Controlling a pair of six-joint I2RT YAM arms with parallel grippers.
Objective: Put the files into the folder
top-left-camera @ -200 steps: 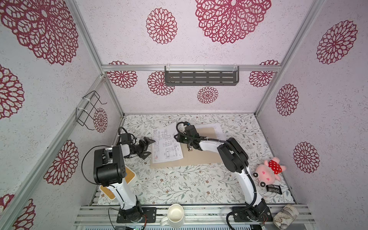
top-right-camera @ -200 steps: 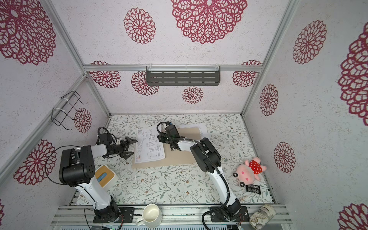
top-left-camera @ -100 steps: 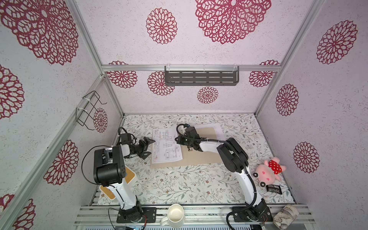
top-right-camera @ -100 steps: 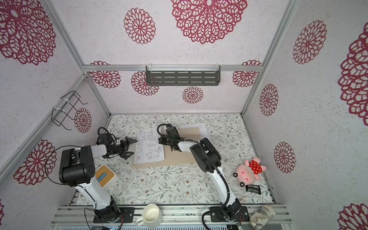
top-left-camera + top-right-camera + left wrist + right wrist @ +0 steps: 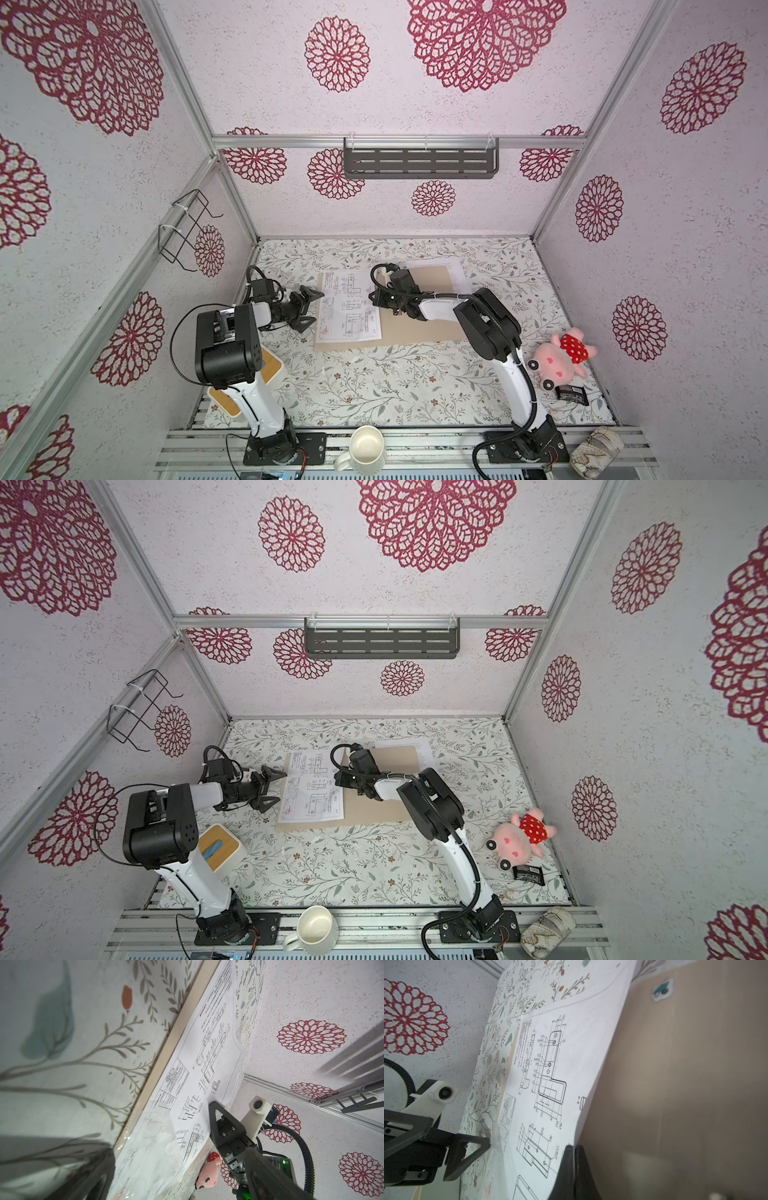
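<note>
- The drawing sheet [image 5: 347,309] lies on the left half of the open folder [image 5: 419,332], with its long axis running from the near edge to the back wall.
- The right gripper [image 5: 372,296] is clenched on the sheet's right edge, probably to square it up.
- The left gripper [image 5: 311,306] is spread wide beside the sheet's left edge.
- The text sheet [image 5: 456,274] pokes out at the folder's far corner.

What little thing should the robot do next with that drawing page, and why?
Probably draw the white technical-drawing sheet slightly rightward, further onto the flat tan cardboard folder. The right fingers are shut on its lifted right edge, its left edge lies almost flush with the folder's left border, and the left fingers stand open beside it.
</note>
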